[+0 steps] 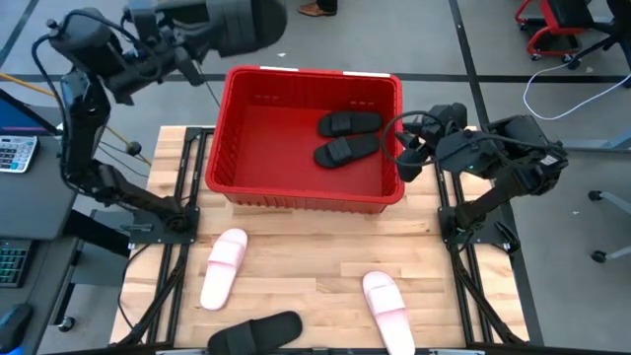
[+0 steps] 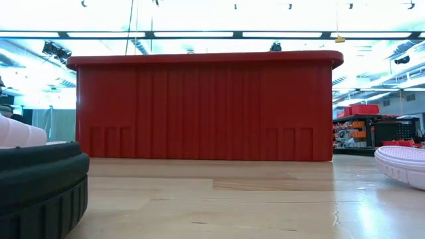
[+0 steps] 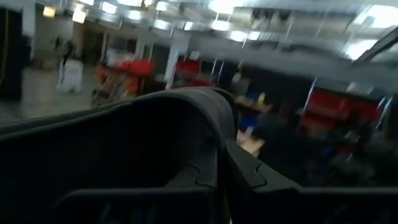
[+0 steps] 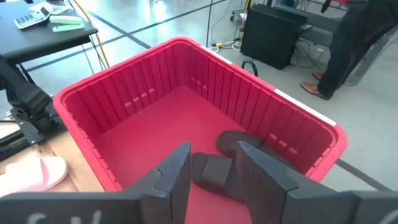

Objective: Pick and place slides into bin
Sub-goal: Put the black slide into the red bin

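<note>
While in bin [image 1: 301, 201] two black slides [image 1: 347, 123], outside two pink [image 1: 225, 266], two black [image 1: 256, 333].

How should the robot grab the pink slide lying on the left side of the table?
Best to come straight down from above onto the left pink slide. It lies flat, sole down and a little slanted, with bare table around it. I would close the jaws across its wide strap, or across its narrow width, turned to match the slant.
</note>
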`<control>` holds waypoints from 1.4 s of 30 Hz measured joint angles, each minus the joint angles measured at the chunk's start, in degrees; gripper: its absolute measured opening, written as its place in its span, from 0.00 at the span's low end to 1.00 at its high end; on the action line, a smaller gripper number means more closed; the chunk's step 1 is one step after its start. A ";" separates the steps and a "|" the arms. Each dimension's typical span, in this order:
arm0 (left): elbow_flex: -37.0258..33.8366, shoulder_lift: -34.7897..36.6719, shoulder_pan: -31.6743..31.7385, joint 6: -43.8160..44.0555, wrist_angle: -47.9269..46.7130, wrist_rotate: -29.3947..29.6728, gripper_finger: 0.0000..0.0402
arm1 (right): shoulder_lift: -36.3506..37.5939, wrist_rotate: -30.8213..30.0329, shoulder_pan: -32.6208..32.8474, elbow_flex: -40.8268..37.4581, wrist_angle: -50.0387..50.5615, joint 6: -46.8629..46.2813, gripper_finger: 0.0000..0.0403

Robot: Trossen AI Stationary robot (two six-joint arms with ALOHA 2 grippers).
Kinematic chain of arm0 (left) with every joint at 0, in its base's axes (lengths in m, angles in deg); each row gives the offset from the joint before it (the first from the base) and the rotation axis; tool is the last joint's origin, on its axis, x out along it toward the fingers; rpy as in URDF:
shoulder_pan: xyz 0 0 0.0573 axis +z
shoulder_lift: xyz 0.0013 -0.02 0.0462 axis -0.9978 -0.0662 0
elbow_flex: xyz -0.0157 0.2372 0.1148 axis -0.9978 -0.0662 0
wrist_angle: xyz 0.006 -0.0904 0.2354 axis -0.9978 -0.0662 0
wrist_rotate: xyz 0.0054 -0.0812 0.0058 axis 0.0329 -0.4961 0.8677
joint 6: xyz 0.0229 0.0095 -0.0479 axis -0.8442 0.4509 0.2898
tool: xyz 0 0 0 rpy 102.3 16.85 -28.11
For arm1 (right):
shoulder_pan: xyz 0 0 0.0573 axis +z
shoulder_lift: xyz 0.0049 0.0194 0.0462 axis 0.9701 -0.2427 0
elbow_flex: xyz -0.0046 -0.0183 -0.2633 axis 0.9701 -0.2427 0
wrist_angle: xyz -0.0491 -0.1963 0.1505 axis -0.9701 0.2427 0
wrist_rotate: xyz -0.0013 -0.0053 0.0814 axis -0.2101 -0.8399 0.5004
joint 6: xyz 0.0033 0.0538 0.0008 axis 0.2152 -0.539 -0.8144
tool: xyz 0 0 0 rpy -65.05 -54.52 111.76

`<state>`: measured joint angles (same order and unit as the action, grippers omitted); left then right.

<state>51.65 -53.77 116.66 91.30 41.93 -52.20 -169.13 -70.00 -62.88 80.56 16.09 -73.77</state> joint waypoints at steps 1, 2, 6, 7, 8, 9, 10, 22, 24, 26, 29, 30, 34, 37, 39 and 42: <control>-0.01 0.51 0.00 -0.06 -2.58 0.71 0.03 | 0.00 0.02 -0.14 0.00 0.00 -0.24 0.33; -0.01 1.09 -0.01 -0.10 -5.20 1.96 0.03 | -0.02 0.02 -0.27 0.00 0.00 -0.35 0.33; 0.12 2.04 -0.82 -1.05 -14.79 4.92 0.03 | -0.02 -0.27 -0.40 0.00 0.00 -0.35 0.33; 0.12 1.87 -1.38 -1.10 -16.84 5.62 0.03 | -0.02 -0.44 -0.55 0.00 0.00 -0.31 0.33; 0.10 1.61 -2.00 -1.12 -18.06 6.49 0.03 | -0.02 -0.48 -0.66 0.00 -0.02 -0.29 0.33; 0.10 1.18 -2.72 -1.31 -18.37 7.01 0.03 | -0.02 -0.50 -0.80 0.00 0.00 -0.26 0.33; 0.03 0.68 -3.43 -1.75 -18.08 7.19 0.03 | -0.02 -0.52 -1.11 0.00 0.00 -0.24 0.33; -0.05 -6.18 -4.18 -6.64 -5.85 7.46 0.03 | -0.02 -0.57 -2.53 0.00 0.00 0.68 0.33; -0.12 -8.29 -3.42 -5.53 -5.30 5.81 0.03 | -0.02 -0.57 -2.53 0.00 0.00 0.68 0.33; 0.05 -10.07 -1.99 -3.35 -4.44 4.55 0.03 | -0.02 -0.55 -2.53 0.00 0.00 0.70 0.33; 0.16 -13.83 0.14 0.78 -6.06 3.18 0.03 | -0.02 -0.50 -2.53 0.00 0.00 0.70 0.33; 0.16 -15.50 0.71 2.47 -6.92 2.67 0.03 | -0.02 -0.47 -2.53 0.00 0.00 0.70 0.33; -0.10 -22.40 2.27 10.26 -12.94 1.26 0.03 | -0.02 0.60 -2.53 0.00 0.00 0.03 0.33; 0.08 -27.64 3.13 14.19 -16.92 1.43 0.03 | -0.02 1.09 -2.53 0.00 0.00 -0.02 0.33; 0.06 -31.78 3.26 15.86 -19.23 1.52 0.03 | -0.02 1.14 -2.53 0.00 0.01 -0.02 0.33; -0.08 -36.98 3.54 18.38 -21.95 0.64 0.03 | -0.02 1.45 -2.51 0.00 0.01 0.26 0.33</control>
<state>51.57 -90.75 120.20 109.68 19.98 -51.56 -169.15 -68.55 -65.39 80.56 16.10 -73.51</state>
